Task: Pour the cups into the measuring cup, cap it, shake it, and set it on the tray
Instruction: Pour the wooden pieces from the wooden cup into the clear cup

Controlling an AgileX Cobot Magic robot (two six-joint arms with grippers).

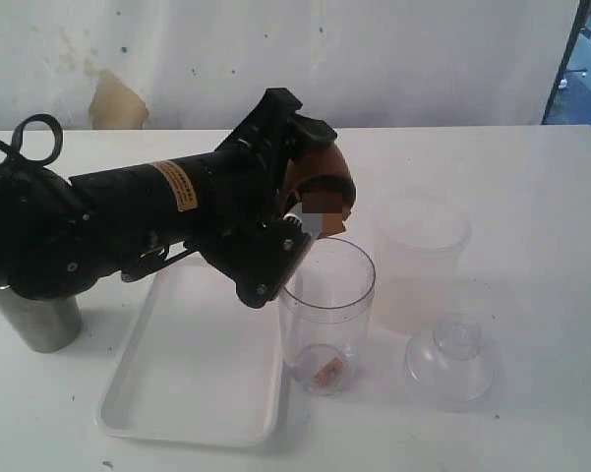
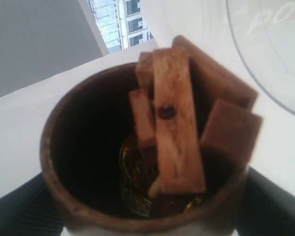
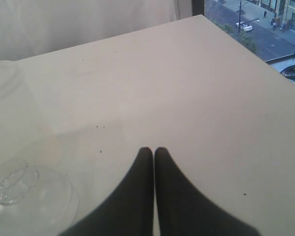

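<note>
Pouring now, left tool (image 1: 308, 187) grips the wood cup (image 1: 334, 179) tilted over the measuring cup (image 1: 326, 305), right tool (image 3: 153, 162) closed empty; next probably needs a steeper tilt.

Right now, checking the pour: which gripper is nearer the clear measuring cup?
Left. The left gripper tips the wooden cup over the measuring cup; the right gripper sits shut near the dome lid.

Steel tumbler (image 1: 41, 323) mostly behind the left arm (image 1: 128, 211); blurred orange bit (image 1: 326, 372) in the measuring cup (image 1: 346, 305), kind unclear.
</note>
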